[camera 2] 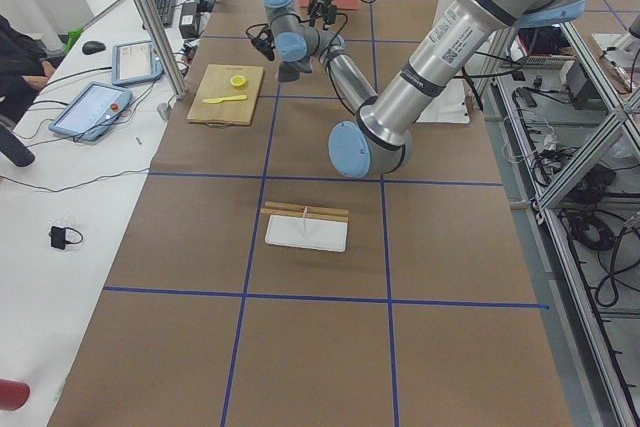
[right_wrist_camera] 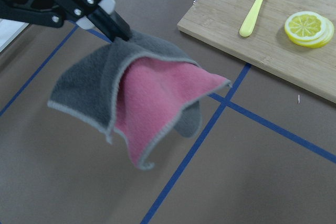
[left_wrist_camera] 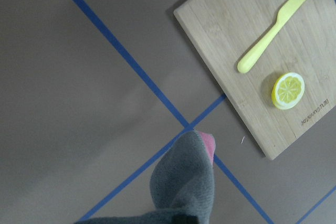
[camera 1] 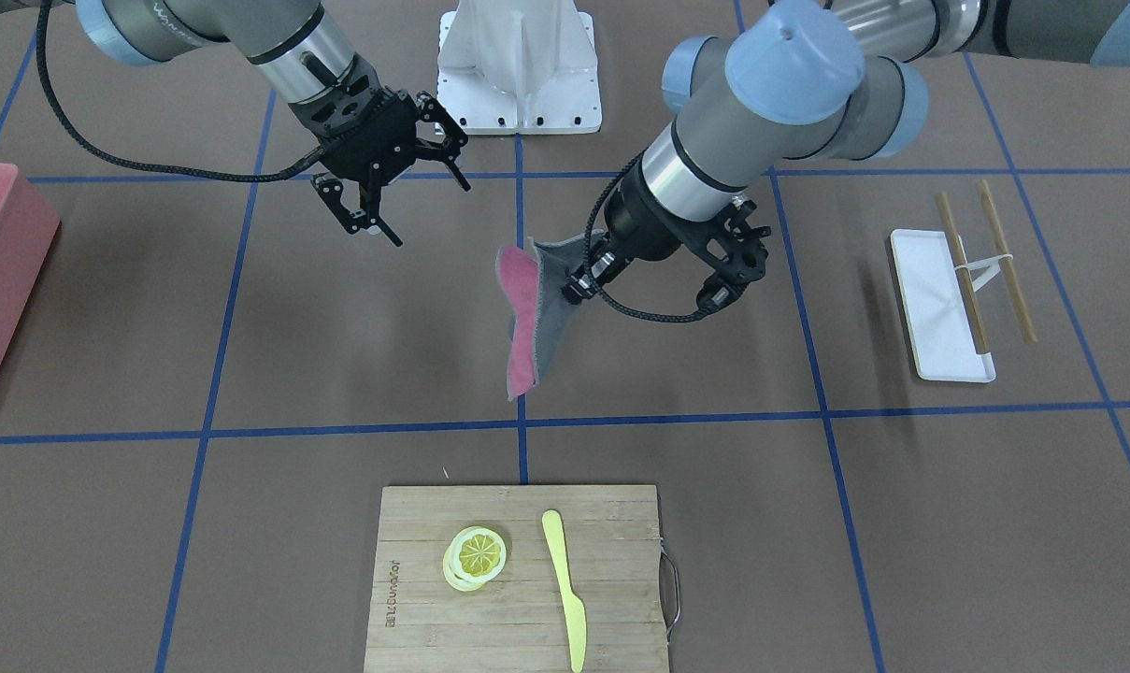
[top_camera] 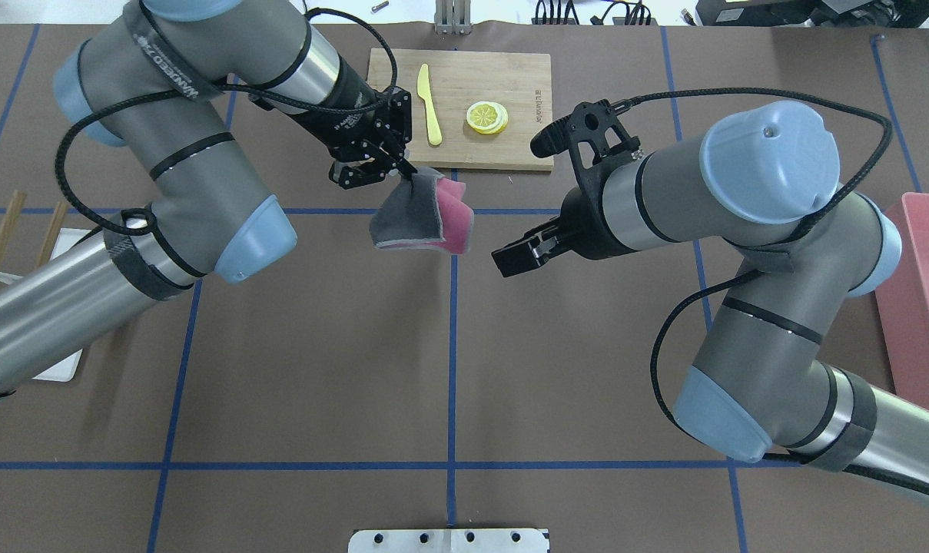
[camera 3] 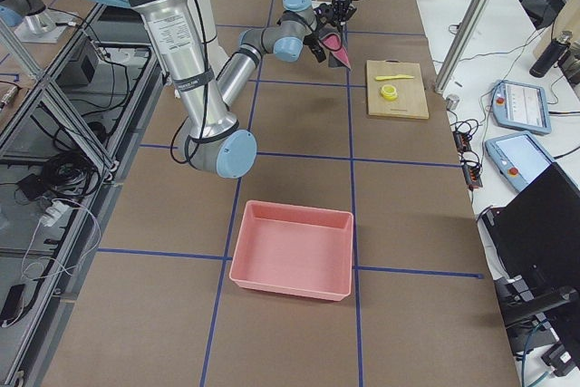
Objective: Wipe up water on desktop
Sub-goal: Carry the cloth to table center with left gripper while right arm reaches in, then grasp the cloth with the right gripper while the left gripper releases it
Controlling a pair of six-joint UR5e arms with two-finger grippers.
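At table centre: desktop (top_camera: 318,346), matte brown, gridded with blue tape, spread under both arms.

Above the central tape crossing: cloth (top_camera: 422,219), grey outside, pink inside, folded and hanging loose in the air, clear of the surface in the right wrist view.

Left gripper (top_camera: 406,175): fingers pinched together on the cloth's upper grey fold, angled down toward the table.

Right gripper (camera 1: 429,210): fingers spread apart, holding nothing, raised above the desktop, just beside the cloth and not touching it.

Far edge, operators' side: bamboo cutting board (top_camera: 510,146), flat, bearing a yellow knife (top_camera: 429,107) and stacked lemon slices (top_camera: 487,117), the two lying apart.

Robot's left side: white tray (camera 1: 934,308), with two wooden sticks (camera 1: 1006,262) laid along it, one over the tray, one just off its edge.

Robot's right side: pink bin (camera 3: 292,251), well apart from the cloth.
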